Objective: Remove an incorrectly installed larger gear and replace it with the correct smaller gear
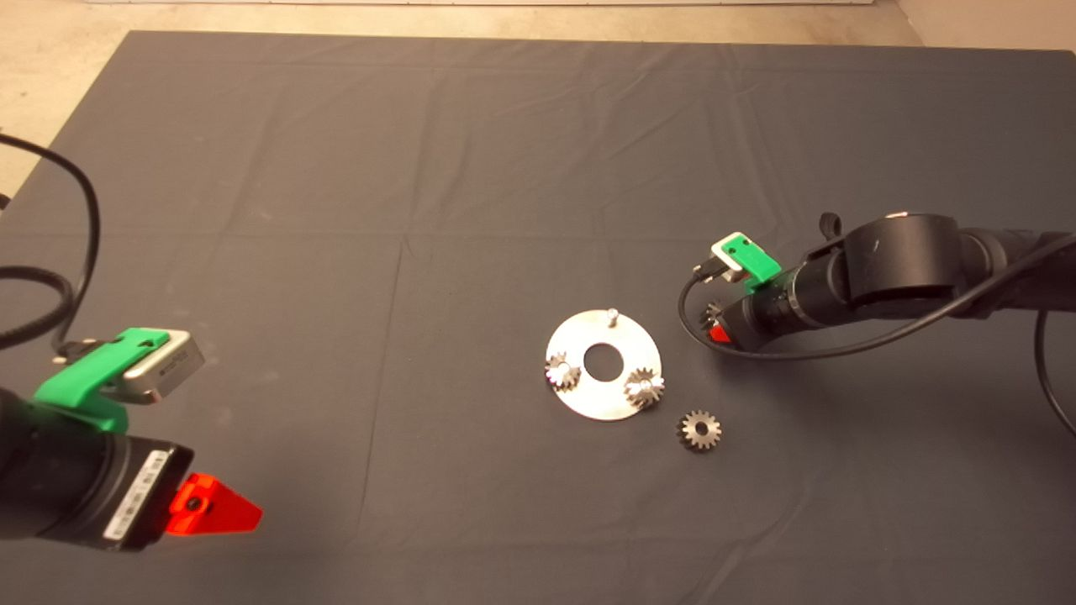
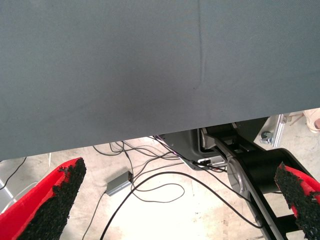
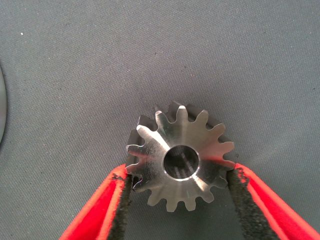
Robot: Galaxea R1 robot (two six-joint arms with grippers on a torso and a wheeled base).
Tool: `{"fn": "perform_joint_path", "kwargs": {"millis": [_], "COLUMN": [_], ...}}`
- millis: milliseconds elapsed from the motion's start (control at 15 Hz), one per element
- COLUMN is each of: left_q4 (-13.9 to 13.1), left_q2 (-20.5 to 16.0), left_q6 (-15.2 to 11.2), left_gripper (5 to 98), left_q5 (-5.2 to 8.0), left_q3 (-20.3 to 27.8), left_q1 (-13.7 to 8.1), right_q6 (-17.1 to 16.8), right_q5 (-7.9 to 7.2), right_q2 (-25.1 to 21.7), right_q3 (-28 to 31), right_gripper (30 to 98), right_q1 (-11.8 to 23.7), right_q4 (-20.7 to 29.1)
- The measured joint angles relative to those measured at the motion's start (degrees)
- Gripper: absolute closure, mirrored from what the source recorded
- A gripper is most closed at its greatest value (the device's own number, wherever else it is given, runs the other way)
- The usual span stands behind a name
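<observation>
You've got four gears in the head view: two small silvery gears [image 1: 561, 371] [image 1: 645, 387] seated on the round metal plate [image 1: 603, 395], at the plate's 9 and 4 o'clock; one dark-grey smaller gear [image 1: 699, 429] loose on the mat [image 1: 336, 210], just off the plate at its 4 o'clock; and one larger gear [image 3: 179, 159] in the right gripper [image 3: 179, 200], off the plate at its 2 o'clock. One bare pin [image 1: 613, 315] stands at the plate's 12 o'clock.

Right gripper is clenched on the larger gear: both pads [image 3: 239, 192] press its toothed rim from opposite sides. Its flat face with the bore faces the wrist camera, so the bore axis runs roughly along the fingers.

Smaller gear lies flat, hole up, axis vertical, touching nothing.

Left gripper [image 1: 210, 507] is parked at the mat's 8 o'clock edge, fingers [image 2: 47, 205] spread wide, nothing between them; floor cables show past the mat edge in its wrist view.
</observation>
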Motion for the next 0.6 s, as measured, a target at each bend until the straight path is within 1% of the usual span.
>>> {"fn": "perform_joint_path", "kwargs": {"millis": [133, 200, 267, 333, 400, 467, 533, 600], "left_q4": [0.0, 0.0, 0.0, 0.0, 0.0, 0.0, 0.0, 0.0], "left_q2": [0.0, 0.0, 0.0, 0.0, 0.0, 0.0, 0.0, 0.0], "left_q6": [0.0, 0.0, 0.0, 0.0, 0.0, 0.0, 0.0, 0.0], "left_gripper": [5.9, 5.9, 5.9, 5.9, 5.9, 5.9, 5.9, 5.9], "left_q5": [0.0, -0.02, 0.01, 0.01, -0.02, -0.05, 0.01, 0.06], "left_q3": [0.0, 0.0, 0.0, 0.0, 0.0, 0.0, 0.0, 0.0], "left_q1": [0.0, 0.0, 0.0, 0.0, 0.0, 0.0, 0.0, 0.0], "right_q6": [0.0, 0.1, 0.4, 1.0, 1.5, 2.4, 3.0, 3.2], "right_q5": [-0.12, -0.56, -0.83, -0.74, -0.54, -0.23, -0.33, -0.56], "right_q2": [0.0, -0.2, -0.7, -1.0, -1.2, -1.6, -2.5, -3.8], "right_q3": [0.9, 2.0, 4.0, 6.8, 9.5, 11.4, 12.8, 14.8], "right_gripper": [75.5, 75.5, 75.5, 72.5, 70.1, 70.2, 68.7, 65.5], "right_q1": [0.0, 0.1, 0.4, 1.5, 3.3, 6.0, 8.5, 10.4], "right_q4": [0.0, 0.0, 0.0, 0.3, 1.1, 3.2, 5.5, 7.1]}}
